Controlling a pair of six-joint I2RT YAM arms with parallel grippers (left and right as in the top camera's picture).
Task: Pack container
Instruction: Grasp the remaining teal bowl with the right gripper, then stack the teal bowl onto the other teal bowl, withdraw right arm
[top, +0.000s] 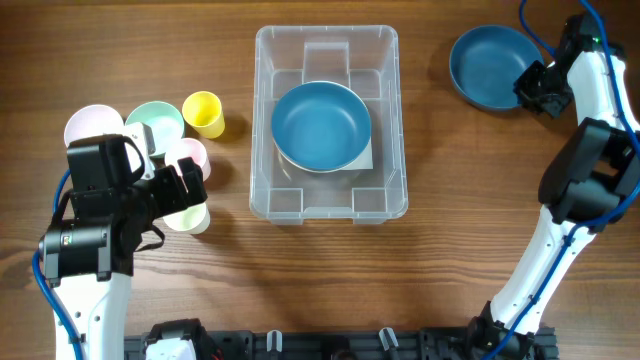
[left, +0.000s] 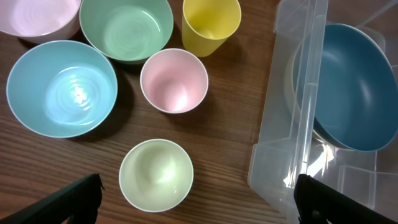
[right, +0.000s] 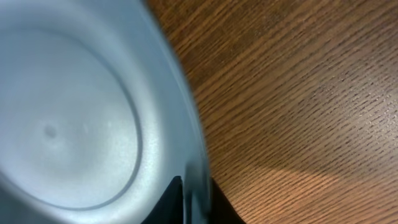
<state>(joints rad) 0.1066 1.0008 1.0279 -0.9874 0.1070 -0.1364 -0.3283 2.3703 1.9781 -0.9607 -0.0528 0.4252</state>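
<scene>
The clear plastic container (top: 262, 120) stands mid-table with a dark blue bowl (top: 322, 125) inside it; both also show in the left wrist view, container (left: 292, 124) and bowl (left: 348, 93). A second dark blue bowl (top: 490, 65) sits on the table at the far right. My right gripper (top: 535, 88) is shut on that bowl's rim (right: 93, 112), one finger inside and one outside (right: 194, 199). My left gripper (left: 199, 205) is open and empty, hovering over a pale green cup (left: 155, 174) left of the container.
Left of the container stand a pink cup (left: 173, 81), a yellow cup (left: 211, 25), a light blue bowl (left: 61, 87), a green bowl (left: 126, 28) and a pink bowl (left: 37, 15). The left arm covers part of this group in the overhead view.
</scene>
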